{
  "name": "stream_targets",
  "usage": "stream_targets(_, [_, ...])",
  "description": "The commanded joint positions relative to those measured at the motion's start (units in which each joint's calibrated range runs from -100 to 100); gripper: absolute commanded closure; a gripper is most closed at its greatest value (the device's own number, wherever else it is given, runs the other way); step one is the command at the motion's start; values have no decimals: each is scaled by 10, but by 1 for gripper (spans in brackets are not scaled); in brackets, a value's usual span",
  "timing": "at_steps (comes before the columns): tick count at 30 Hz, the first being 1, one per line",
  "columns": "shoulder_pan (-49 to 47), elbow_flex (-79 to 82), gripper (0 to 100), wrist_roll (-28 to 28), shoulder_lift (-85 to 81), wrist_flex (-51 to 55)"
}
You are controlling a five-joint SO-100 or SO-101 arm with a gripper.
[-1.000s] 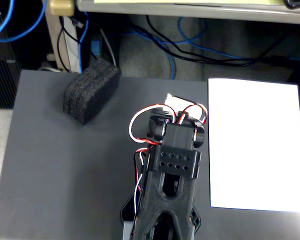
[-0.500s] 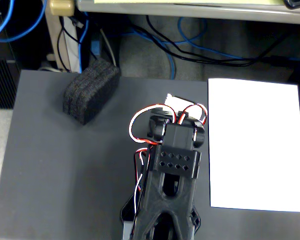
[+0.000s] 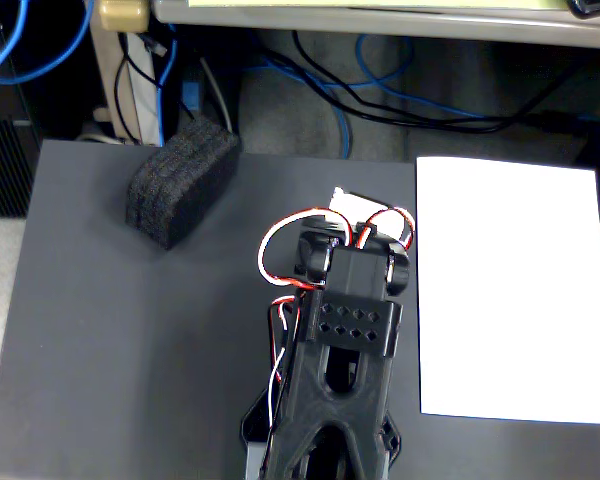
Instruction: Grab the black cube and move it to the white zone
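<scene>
While apart from the gripper (image 3: 365, 205), black cube (image 3: 183, 182) far from white zone (image 3: 515, 290).

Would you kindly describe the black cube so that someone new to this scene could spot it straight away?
Start with the dark grey table in the fixed view and go to its upper left corner. There lies the black cube, a charcoal block with rounded edges. Its rough, spongy surface sets it apart from the glossy black arm and the flat white sheet.

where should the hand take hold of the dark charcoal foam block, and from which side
Grip the dark charcoal foam block across its narrow width, at mid-length, coming down from above. It lies flat and oblong on the grey table, running diagonally in the fixed view, with its long sides free. The spongy foam should probably give under the fingers.
</scene>
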Motion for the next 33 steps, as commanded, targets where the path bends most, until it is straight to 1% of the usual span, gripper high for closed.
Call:
stream_targets(1, [4,-1,99,0,4,-7])
stream_targets(10, [0,-1,99,1,4,-7])
stream_targets(13, [6,-1,99,35,4,-7])
stream_targets(18, [0,-20,98,36,3,-7])
stream_targets(21, [-1,-131,98,36,3,-7])
stream_targets(23, [-1,-176,98,36,3,-11])
stream_targets(25, [-1,-254,98,36,3,-37])
stream_targets(29, [-1,-415,98,38,3,-28])
stream_targets(31, [0,-519,98,40,14,33])
stream_targets(33, [-1,-633,98,90,14,104])
